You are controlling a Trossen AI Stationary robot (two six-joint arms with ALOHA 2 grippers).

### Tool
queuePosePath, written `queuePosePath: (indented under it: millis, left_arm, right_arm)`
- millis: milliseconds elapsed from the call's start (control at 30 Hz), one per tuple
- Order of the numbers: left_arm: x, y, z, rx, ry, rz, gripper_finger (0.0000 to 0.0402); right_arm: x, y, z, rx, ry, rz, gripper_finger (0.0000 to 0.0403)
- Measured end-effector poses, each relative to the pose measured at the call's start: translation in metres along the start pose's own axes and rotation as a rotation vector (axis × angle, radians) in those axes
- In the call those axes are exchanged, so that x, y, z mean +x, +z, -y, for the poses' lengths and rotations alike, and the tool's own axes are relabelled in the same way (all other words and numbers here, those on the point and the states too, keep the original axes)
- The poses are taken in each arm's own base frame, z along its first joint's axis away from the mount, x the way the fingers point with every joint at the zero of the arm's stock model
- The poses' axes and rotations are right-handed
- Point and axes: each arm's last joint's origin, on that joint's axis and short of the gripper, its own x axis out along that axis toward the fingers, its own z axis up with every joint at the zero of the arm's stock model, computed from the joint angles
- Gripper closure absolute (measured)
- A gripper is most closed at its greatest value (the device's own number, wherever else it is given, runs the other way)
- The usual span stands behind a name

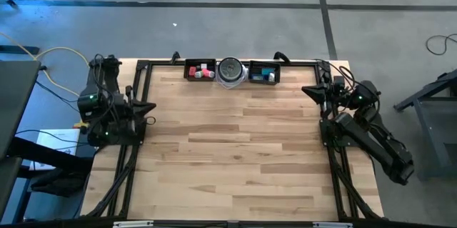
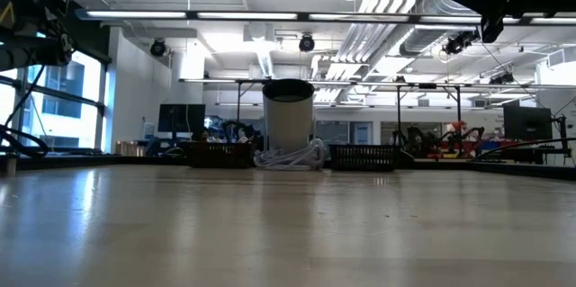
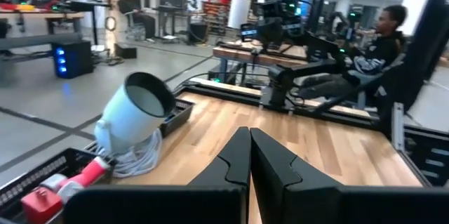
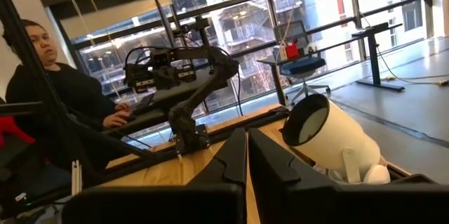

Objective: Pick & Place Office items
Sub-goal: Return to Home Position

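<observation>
The office items lie in two black trays at the table's far edge. Red, pink and white pieces (image 1: 203, 71) fill the left tray (image 1: 190, 62); its red blocks (image 3: 42, 199) also show in the left wrist view. Teal and blue pieces (image 1: 267, 75) lie in the right tray (image 1: 264, 64). My left gripper (image 1: 148, 106) (image 3: 250, 155) hovers shut and empty over the table's left edge. My right gripper (image 1: 308, 90) (image 4: 247, 157) hovers shut and empty over the right edge. Both point level toward the table's middle.
A white cup-shaped device (image 1: 230, 71) (image 3: 133, 108) (image 4: 330, 136) with a coiled white cord stands between the trays. A black frame (image 1: 136, 85) borders the wooden table. A seated person (image 3: 382, 34) (image 4: 42, 76) is beyond the table. The wooden top (image 1: 235, 149) is bare.
</observation>
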Motion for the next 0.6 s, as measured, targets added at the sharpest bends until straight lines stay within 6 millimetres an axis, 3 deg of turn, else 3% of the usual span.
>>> queuePosePath:
  millis: [333, 600]
  left_arm:
    - [-0.002, 0.004, 0.005, 0.026, -0.094, -0.017, 0.0401]
    - [0.002, 0.013, 0.004, -0.013, 0.096, 0.020, 0.0401]
  right_arm:
    - [0.000, -0.002, 0.001, 0.003, -0.004, -0.019, 0.0401]
    - [0.000, -0.002, 0.001, 0.006, 0.002, -0.024, 0.0401]
